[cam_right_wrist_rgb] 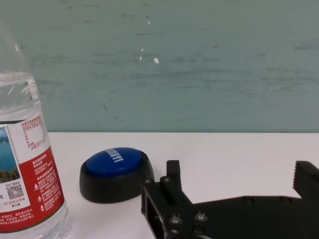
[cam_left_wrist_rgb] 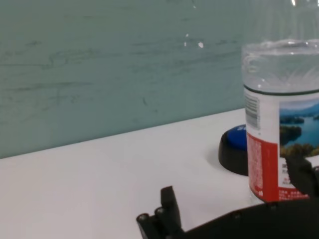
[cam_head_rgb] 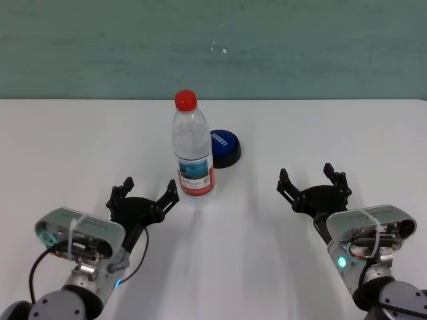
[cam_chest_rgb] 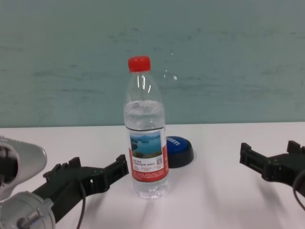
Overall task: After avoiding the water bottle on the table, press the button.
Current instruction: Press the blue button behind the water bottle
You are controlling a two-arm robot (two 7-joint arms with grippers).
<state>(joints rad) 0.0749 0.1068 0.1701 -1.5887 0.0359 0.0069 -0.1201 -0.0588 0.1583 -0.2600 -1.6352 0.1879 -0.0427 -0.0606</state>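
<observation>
Water bottle (cam_head_rgb: 193,150) just beside left tool (cam_head_rgb: 144,193), untouched.

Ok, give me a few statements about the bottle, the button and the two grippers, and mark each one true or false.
1. The water bottle stands upright with its red cap on. True.
2. The button is nearer the robot than the bottle. False: it sits behind the bottle, slightly to its right.
3. The right gripper is pressing the button. False: it hovers clear of it, jaws open.
4. The left gripper is open, just left of the bottle. True.
5. The button's top is blue. True.
</observation>
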